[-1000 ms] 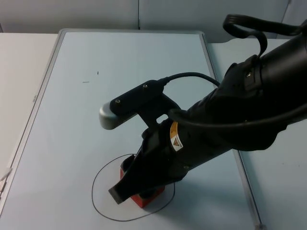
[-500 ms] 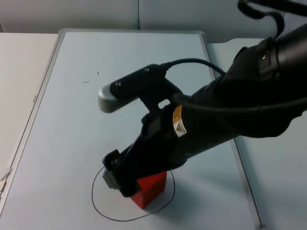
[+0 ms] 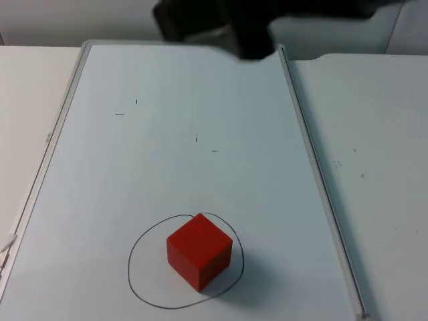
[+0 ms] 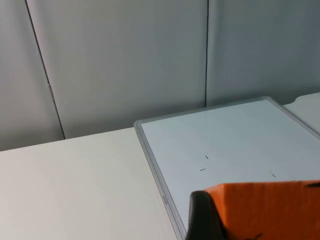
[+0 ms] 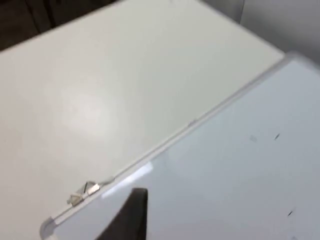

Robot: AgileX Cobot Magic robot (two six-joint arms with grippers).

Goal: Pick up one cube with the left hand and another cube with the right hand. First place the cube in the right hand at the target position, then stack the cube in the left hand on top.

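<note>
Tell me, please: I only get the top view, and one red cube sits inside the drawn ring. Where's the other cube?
Observer: The left wrist view has it. An orange cube sits in the left gripper, with a black finger against its side.
Operator: Where is that gripper facing?
Observer: It looks across the whiteboard toward the grey wall behind the table.
Operator: And the other gripper?
Observer: In the right wrist view, the right gripper hangs over the whiteboard's framed edge, where it meets the white table.
</note>
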